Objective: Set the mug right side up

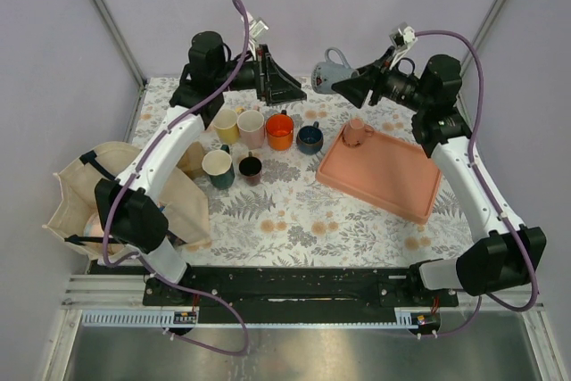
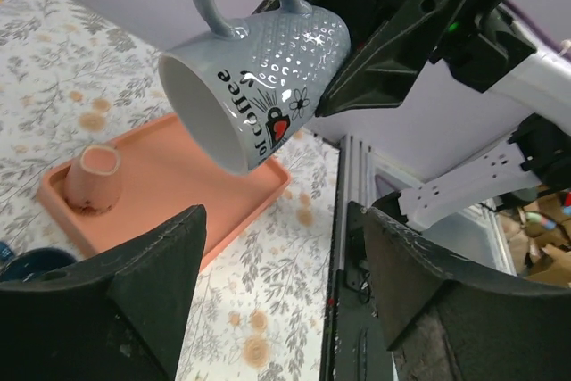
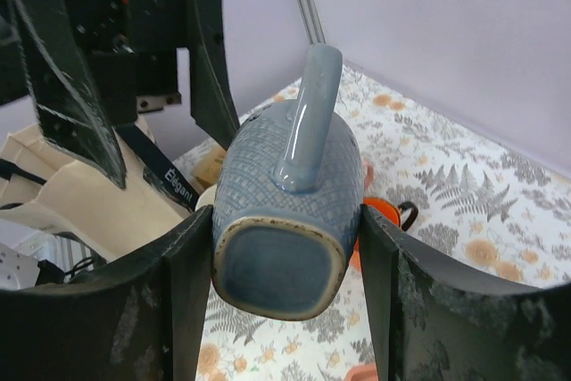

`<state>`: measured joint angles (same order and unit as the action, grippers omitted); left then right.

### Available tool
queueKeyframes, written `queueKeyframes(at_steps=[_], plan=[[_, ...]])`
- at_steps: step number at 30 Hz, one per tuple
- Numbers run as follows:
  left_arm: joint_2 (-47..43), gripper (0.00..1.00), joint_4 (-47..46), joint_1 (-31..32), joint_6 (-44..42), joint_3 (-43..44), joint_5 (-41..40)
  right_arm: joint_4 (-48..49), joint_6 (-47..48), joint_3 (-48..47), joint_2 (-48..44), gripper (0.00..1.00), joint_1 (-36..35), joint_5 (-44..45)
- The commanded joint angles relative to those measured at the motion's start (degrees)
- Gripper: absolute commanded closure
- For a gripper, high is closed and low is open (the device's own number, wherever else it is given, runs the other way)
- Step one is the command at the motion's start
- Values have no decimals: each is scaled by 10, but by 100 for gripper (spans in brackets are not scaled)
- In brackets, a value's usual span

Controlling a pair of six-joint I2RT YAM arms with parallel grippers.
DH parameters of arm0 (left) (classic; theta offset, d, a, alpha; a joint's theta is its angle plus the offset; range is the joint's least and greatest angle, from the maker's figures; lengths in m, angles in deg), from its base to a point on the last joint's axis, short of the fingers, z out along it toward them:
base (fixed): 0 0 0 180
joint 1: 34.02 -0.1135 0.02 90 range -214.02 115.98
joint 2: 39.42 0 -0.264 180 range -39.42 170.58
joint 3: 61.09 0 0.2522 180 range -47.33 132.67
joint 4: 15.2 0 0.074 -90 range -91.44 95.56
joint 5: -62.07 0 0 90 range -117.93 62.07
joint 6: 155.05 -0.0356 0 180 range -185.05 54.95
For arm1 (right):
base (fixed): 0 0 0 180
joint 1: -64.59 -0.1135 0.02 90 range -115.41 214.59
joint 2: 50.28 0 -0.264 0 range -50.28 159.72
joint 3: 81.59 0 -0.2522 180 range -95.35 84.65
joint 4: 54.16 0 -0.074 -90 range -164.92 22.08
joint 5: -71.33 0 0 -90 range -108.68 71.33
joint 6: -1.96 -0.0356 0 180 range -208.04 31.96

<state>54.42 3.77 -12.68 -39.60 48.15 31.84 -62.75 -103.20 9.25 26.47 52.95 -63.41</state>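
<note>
Reorientation step. Grey mug (image 2: 259, 78), on its side in mid-air beyond the tray's (image 1: 393, 194) far corner, clamped by right gripper (image 3: 285, 256); left gripper (image 2: 277, 283) faces it, jaws wide, apparently not touching. Next: pass mug to left gripper.

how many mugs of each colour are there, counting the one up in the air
grey-blue mug: 1
yellow mug: 1
pale pink mug: 1
salmon pink mug: 1
orange mug: 1
dark blue mug: 1
green mug: 1
maroon mug: 1
total: 8
</note>
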Motion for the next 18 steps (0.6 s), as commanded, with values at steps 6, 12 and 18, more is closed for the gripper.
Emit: queueKeyframes(at_steps=[6,12,18], plan=[[48,33,-223,5,172,37,34,86,-31,-73,28,100,-54,-22],[50,55,-237,10,180,49,29,84,-32,-70,44,100,-78,3],[39,100,-245,9,176,35,23,58,-29,-62,60,78,-90,26]])
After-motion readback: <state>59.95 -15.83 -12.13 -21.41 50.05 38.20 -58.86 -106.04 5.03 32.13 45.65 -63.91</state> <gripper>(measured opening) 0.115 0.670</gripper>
